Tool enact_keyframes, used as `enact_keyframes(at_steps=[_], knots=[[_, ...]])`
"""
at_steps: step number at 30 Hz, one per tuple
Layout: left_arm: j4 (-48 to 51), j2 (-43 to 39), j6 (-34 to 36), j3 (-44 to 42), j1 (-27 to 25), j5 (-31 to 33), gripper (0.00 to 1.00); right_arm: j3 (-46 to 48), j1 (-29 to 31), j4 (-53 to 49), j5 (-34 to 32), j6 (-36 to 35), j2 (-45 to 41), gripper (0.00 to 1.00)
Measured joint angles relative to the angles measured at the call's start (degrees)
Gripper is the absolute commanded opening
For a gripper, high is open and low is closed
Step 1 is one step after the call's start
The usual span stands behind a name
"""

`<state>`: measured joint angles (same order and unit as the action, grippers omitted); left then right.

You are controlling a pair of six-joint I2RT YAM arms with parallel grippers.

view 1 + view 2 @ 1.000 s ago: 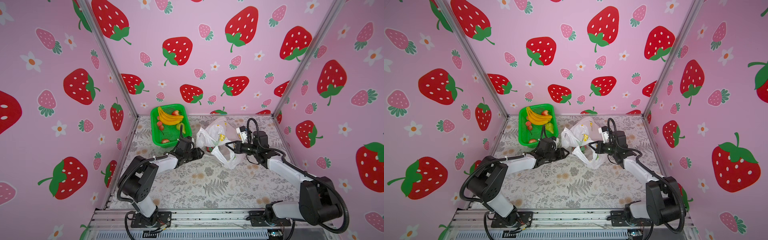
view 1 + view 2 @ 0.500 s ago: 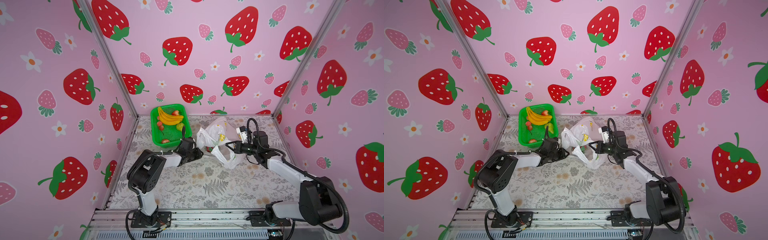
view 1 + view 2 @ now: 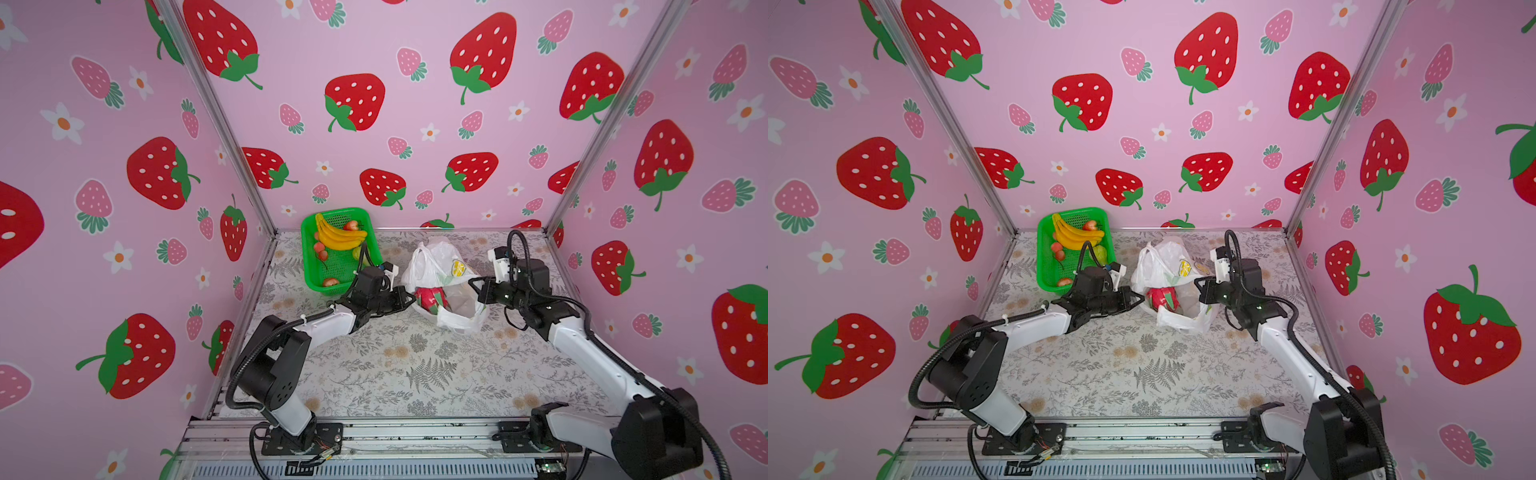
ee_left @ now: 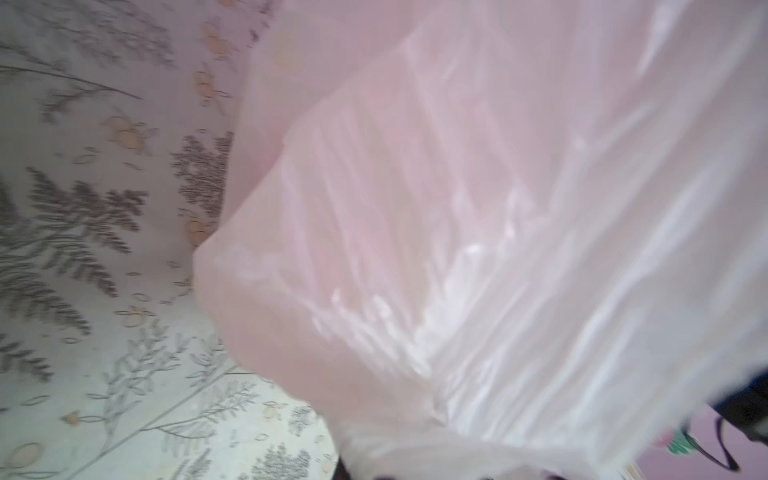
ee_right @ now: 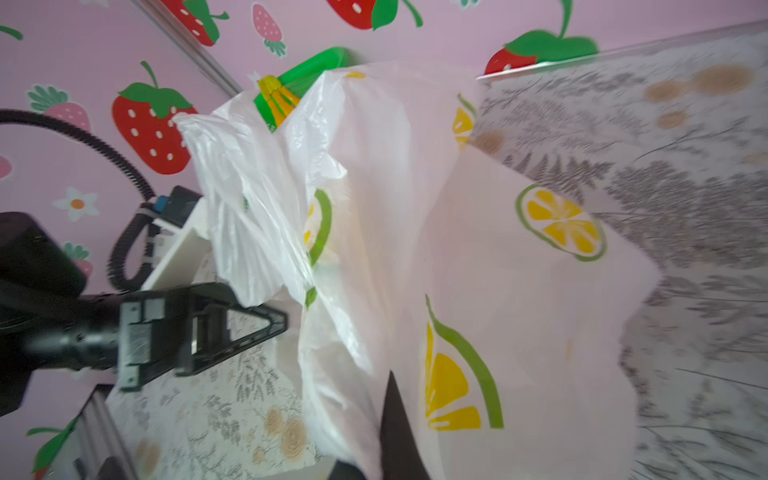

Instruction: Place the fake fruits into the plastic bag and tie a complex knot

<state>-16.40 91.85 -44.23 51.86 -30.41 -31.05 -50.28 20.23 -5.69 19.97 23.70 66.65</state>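
Desk [image 3: 415, 374]: flat top under a pale fern-and-flower print, enclosed by walls on three sides. Lying directly on it: one green perforated basket [image 3: 309, 266] at the far left corner; one white lemon-print plastic bag [image 3: 436, 257], near the basket's right side.

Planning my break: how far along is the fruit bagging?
Done: the dragon fruit lies inside the bag. In hand: the left gripper and right gripper are shut on the bag's opposite rims, holding its mouth open. Left: the bananas, the pear and small red fruits sit in the basket, and no knot is tied.
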Motion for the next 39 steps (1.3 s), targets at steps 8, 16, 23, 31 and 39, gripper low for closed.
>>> enact_keyframes(at_steps=[8, 16, 23, 31, 39], knots=[[-0.2, -9.3, -2.8, 1.8, -0.7, -5.5, 0.00, -6.5, 0.0, -5.7, -10.2, -3.4, -3.4, 0.00], [3.3, -6.6, -1.8, 2.0, 1.5, -3.9, 0.00, -6.6, 0.0, -6.5, -10.5, -4.6, -1.2, 0.00], [4.9, -5.3, -0.8, 1.0, 4.9, -1.9, 0.00, -6.6, 0.0, -6.8, -8.5, -5.6, -0.3, 0.00], [5.5, -6.5, 1.4, -0.4, 7.3, -1.4, 0.41, -2.8, 0.0, -1.9, -1.7, -4.7, 0.4, 0.00], [8.1, -16.5, 5.1, -3.3, 13.6, 4.5, 0.56, -1.0, 0.1, 5.3, 6.3, -0.8, 5.0, 0.00]])
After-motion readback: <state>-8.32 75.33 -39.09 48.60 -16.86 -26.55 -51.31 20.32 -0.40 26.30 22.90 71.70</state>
